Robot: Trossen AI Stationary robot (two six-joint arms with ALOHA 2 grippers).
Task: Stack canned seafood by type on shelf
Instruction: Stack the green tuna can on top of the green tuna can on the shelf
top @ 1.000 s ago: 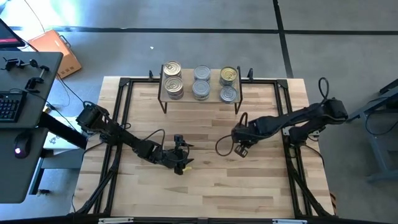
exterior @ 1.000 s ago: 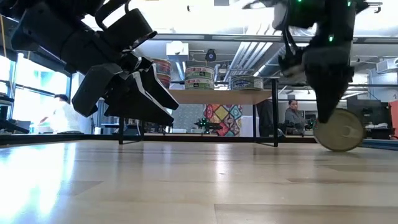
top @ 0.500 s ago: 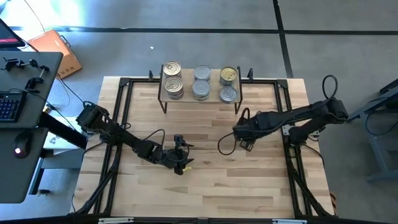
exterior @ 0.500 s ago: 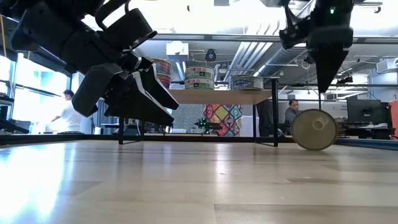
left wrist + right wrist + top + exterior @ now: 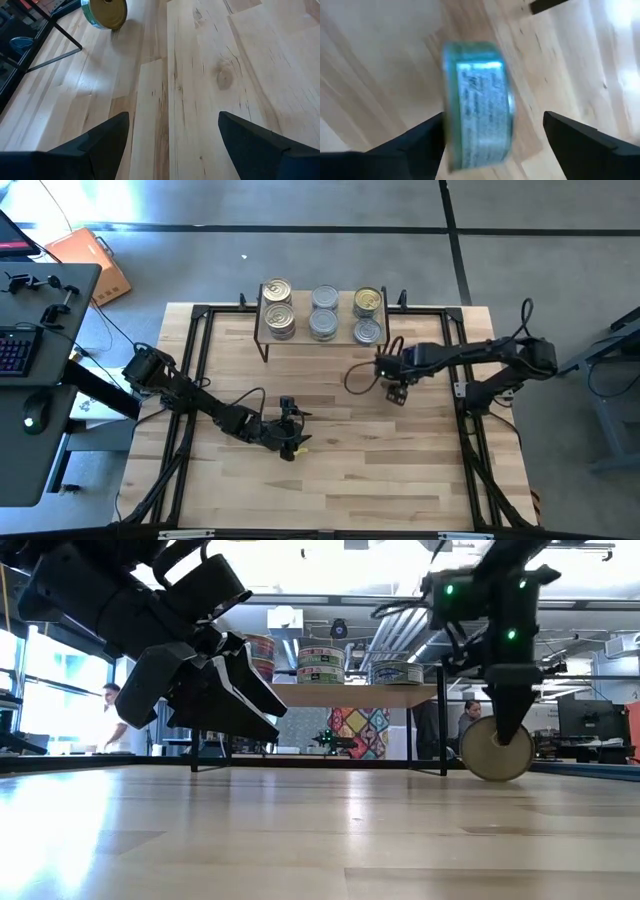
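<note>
so the right gripper [image 5: 512,730], fingers spread, hangs directly over a tin [image 5: 497,749] standing on edge, a little right of the table's [image 5: 420,470] centre.

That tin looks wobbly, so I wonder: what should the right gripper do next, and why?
Probably close on the tin. It stands on its edge on the table, not flat, so it could roll. The right gripper hangs open with a finger either side of it.
</note>
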